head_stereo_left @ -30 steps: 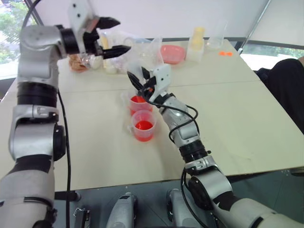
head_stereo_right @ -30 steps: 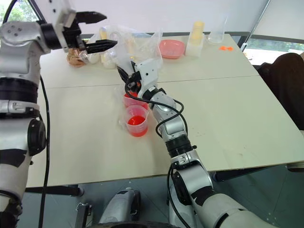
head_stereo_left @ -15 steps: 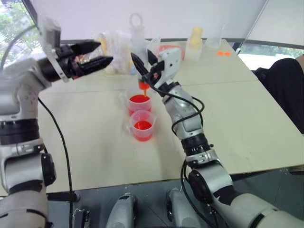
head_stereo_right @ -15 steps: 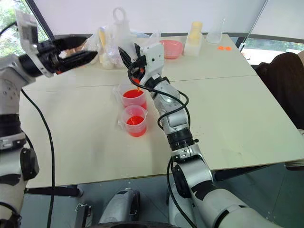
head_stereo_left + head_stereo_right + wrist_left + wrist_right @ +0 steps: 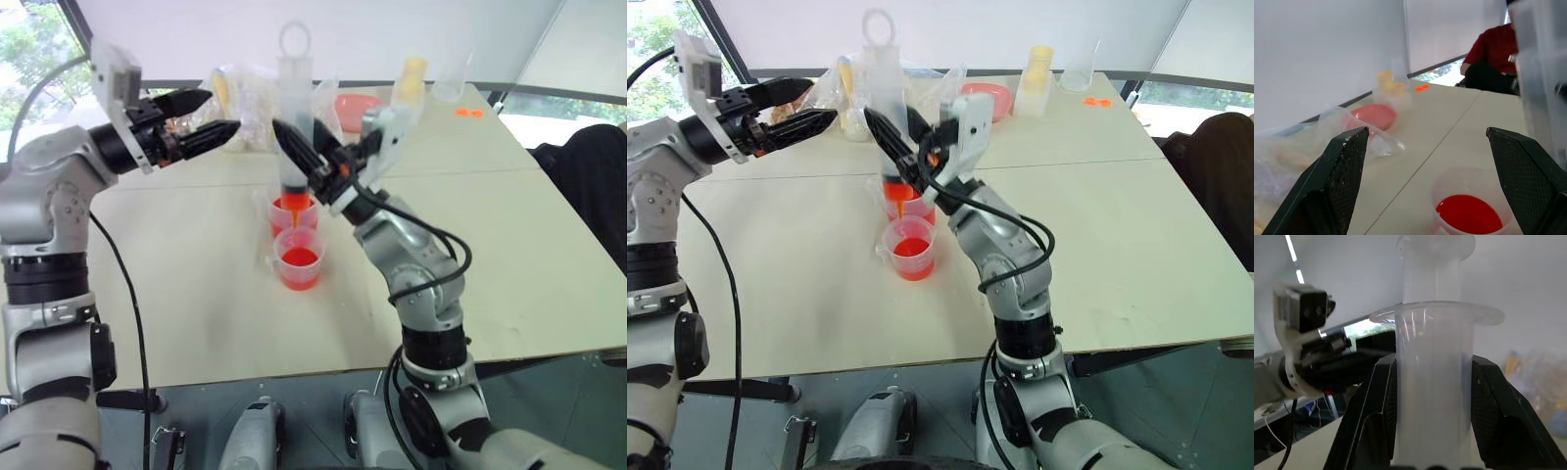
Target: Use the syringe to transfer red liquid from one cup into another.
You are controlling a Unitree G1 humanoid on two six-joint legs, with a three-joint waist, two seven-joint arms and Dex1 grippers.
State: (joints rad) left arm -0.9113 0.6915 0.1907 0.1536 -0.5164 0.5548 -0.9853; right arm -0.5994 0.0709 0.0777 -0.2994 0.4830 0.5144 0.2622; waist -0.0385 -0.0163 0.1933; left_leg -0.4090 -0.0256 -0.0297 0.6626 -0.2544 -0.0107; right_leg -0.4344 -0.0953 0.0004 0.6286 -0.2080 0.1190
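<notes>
While your right gripper point(image 5: 299, 157) is clamped on the syringe point(image 5: 294, 117) barrel, holding it upright w/ the orange tip just above the near cup, keep that grip high on the barrel, under the flange; it looks like smooth hard plastic, prob. slippery, light, and stiff enough not to flex, so a firm squeeze should be fine. The plunger's ring top sticks up high, so that's the part to take if you need to press or pull. Left gripper point(image 5: 204, 119) hangs spread wide, holding nothing, off to the left of the syringe & near it. Red liquid point(image 5: 300, 259) sits in both cups; the thin clear cups prob. tip easily, so don't knock them. Count: 1 syringe, 2 cups w/ red liquid on the tabletop point(image 5: 509, 245), the near cup point(image 5: 299, 259) touching or just beside the far one, 2 grippers. At the back: 1 pink dish point(image 5: 985, 98), 1 pale yellow bottle point(image 5: 1036, 76).
</notes>
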